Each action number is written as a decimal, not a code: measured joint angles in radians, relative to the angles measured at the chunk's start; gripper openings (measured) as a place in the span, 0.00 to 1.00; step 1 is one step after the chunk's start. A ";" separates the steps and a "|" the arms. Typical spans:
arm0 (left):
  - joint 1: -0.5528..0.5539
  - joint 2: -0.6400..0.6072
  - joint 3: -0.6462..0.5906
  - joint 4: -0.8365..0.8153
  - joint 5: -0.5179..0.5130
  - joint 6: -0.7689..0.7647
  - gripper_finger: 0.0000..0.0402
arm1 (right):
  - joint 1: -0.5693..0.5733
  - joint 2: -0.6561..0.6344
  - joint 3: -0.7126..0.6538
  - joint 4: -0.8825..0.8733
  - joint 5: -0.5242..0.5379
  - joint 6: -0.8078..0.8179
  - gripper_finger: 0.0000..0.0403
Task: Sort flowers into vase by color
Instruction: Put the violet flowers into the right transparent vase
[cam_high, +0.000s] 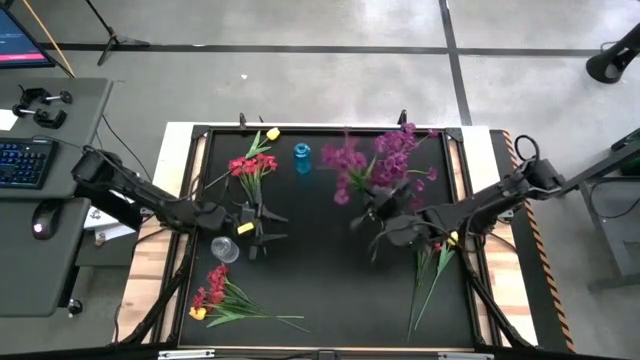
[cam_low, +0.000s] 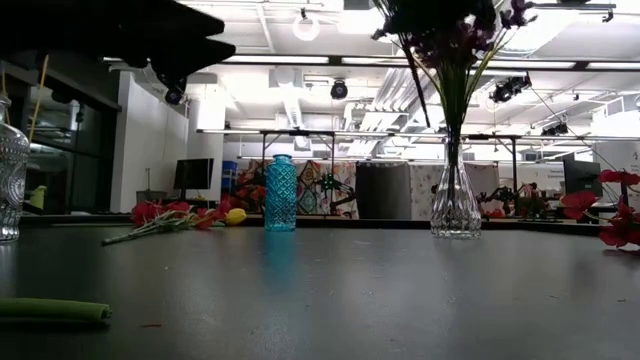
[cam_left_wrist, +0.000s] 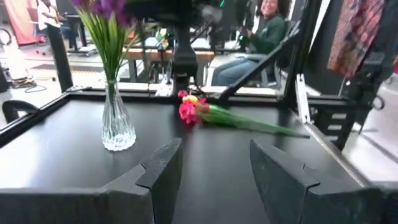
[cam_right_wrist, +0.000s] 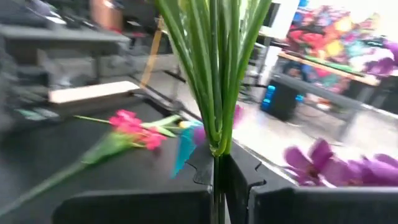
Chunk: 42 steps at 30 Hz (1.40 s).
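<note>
Purple flowers (cam_high: 378, 160) stand in a clear glass vase (cam_low: 455, 208) right of centre, with my right gripper (cam_high: 375, 215) shut on the green stems of another purple bunch. My left gripper (cam_high: 252, 232) hangs open left of centre, nothing between its fingers (cam_left_wrist: 163, 171). Beside it stands an empty clear vase (cam_high: 225, 249), and a blue vase (cam_high: 302, 157) stands at the far middle. Red-pink flowers with a yellow bud (cam_high: 272, 133) lie flat at the far left (cam_high: 250, 166). More lie at the near left (cam_high: 215, 288) and at the right (cam_left_wrist: 194, 111). My right gripper pinches the bundle of green stems (cam_right_wrist: 217, 144) between its two fingers, above the vase's neck. The fingers come in level and lie across the stems. The stems stand upright, and their lower ends (cam_low: 455, 150) hang in the air outside the clear vase on the table.
A raised black frame (cam_high: 200, 135) rims the dark table. A loose green stem (cam_low: 55, 310) lies near the front left. Long green stems (cam_high: 430, 275) of the right-hand flowers stretch toward the near edge. A seated person (cam_left_wrist: 264, 28) shows in the room beyond the table.
</note>
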 joint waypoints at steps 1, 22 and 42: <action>-0.009 0.009 0.000 -0.001 -0.022 0.004 0.44 | 0.017 0.000 0.000 0.029 -0.009 -0.010 0.00; -0.025 0.200 0.000 0.255 -0.105 0.116 0.44 | 0.268 0.029 0.000 -0.238 0.049 0.103 0.00; -0.025 0.230 0.000 0.289 -0.106 0.150 0.44 | -0.115 0.023 0.000 -0.147 -0.132 -0.493 0.00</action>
